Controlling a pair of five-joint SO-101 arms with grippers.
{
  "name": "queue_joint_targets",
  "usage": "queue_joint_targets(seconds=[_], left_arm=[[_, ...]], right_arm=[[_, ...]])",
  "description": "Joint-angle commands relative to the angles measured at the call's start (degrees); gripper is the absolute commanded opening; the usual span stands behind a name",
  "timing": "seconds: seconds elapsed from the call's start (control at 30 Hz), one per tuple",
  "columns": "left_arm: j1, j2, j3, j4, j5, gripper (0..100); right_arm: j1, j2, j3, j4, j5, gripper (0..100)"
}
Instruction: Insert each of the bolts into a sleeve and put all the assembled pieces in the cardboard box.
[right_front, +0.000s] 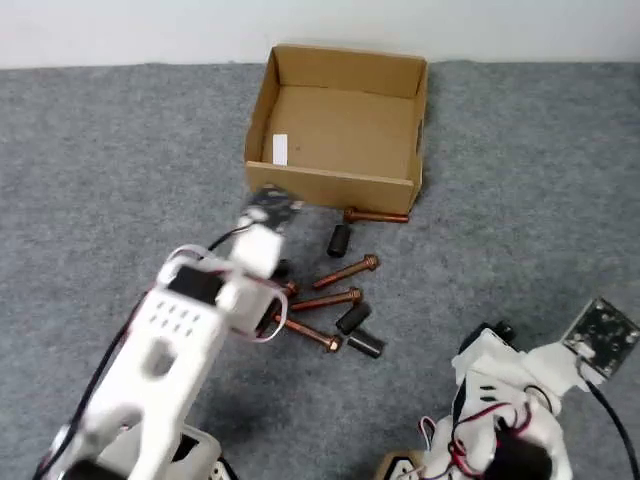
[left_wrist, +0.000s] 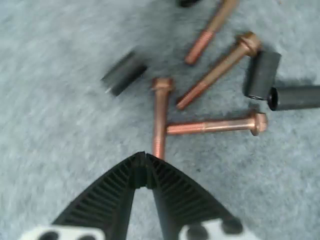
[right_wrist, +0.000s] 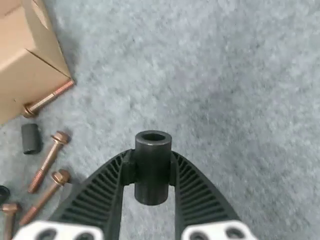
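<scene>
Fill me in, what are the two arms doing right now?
The right claw is shut on a black sleeve, holding it upright over the grey mat, off to the side of the pile. The left claw is shut and empty, with its tips right by the threaded end of a copper bolt. More bolts and sleeves lie loose in front of the cardboard box, which holds no assembled pieces.

The cardboard box (right_front: 335, 188) stood at the table's (right_front: 530, 180) back, one bolt (right_front: 376, 215) along its front wall, a lone sleeve (right_front: 340, 239) just before that. Nearer, four bolts (right_front: 325, 299) lay fanned with two sleeves (right_front: 352, 318) at their right, and the right gripper (right_wrist: 151, 161) clasped another sleeve (right_wrist: 152, 145).
</scene>
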Motion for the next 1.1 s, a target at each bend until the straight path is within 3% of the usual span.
queue_joint_targets(seconds=[0.0,0.2,0.67,1.07], left_arm=[[2.9,10.6,-8.8,0.0,-4.3,1],[3.7,24.4,-21.2,4.2,-6.1,14],[-2.4,30.6,-25.5,3.7,-6.2,13],[-0.4,32.1,-18.8,-5.8,-6.2,14]], right_arm=[[0.4,-0.7,-0.3,-1.0,0.6,0.8],[0.4,-1.5,0.2,-1.2,0.6,0.8],[0.5,-1.5,0.3,-1.2,0.6,0.8],[0.6,-1.5,0.3,-1.2,0.6,0.8]])
